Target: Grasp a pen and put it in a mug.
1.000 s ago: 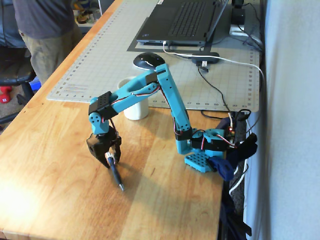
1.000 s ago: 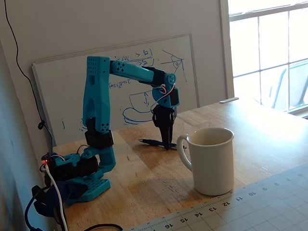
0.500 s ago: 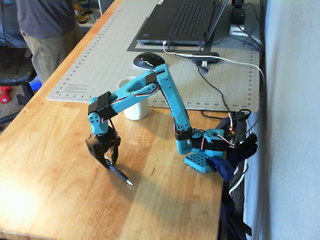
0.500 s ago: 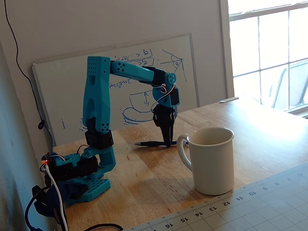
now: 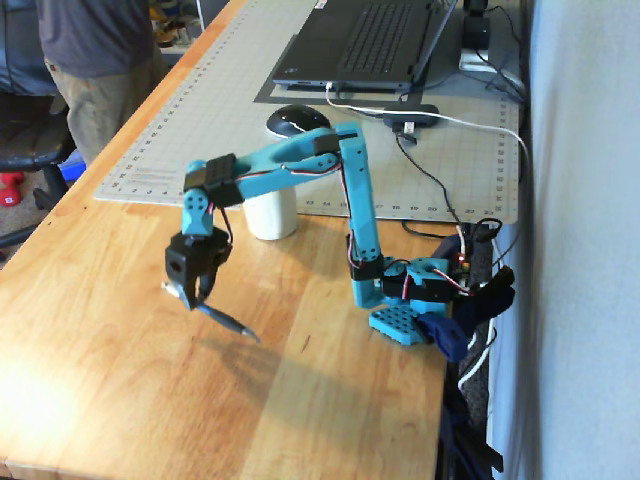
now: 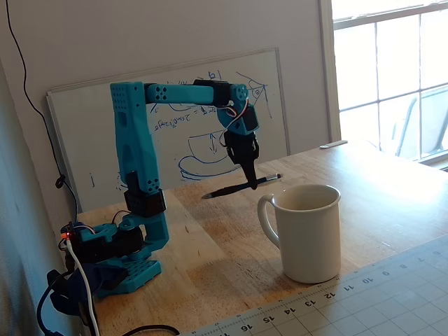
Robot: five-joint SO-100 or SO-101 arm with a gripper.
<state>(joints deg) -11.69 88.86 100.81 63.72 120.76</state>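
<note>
One fixed view looks down from high at the arm's [image 5: 350, 200] front-left; the other sits low, near the mug [image 6: 308, 231] — both share the arm, its base at about 4 o'clock from the mug in the high view and about 9 o'clock in the low one.

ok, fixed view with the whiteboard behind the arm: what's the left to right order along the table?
arm base → pen held in the gripper → mug → cutting mat

Teal plastic arm [image 6: 131, 143], black servos, red-white cables, perforated teal base [image 5: 398, 323].
</note>
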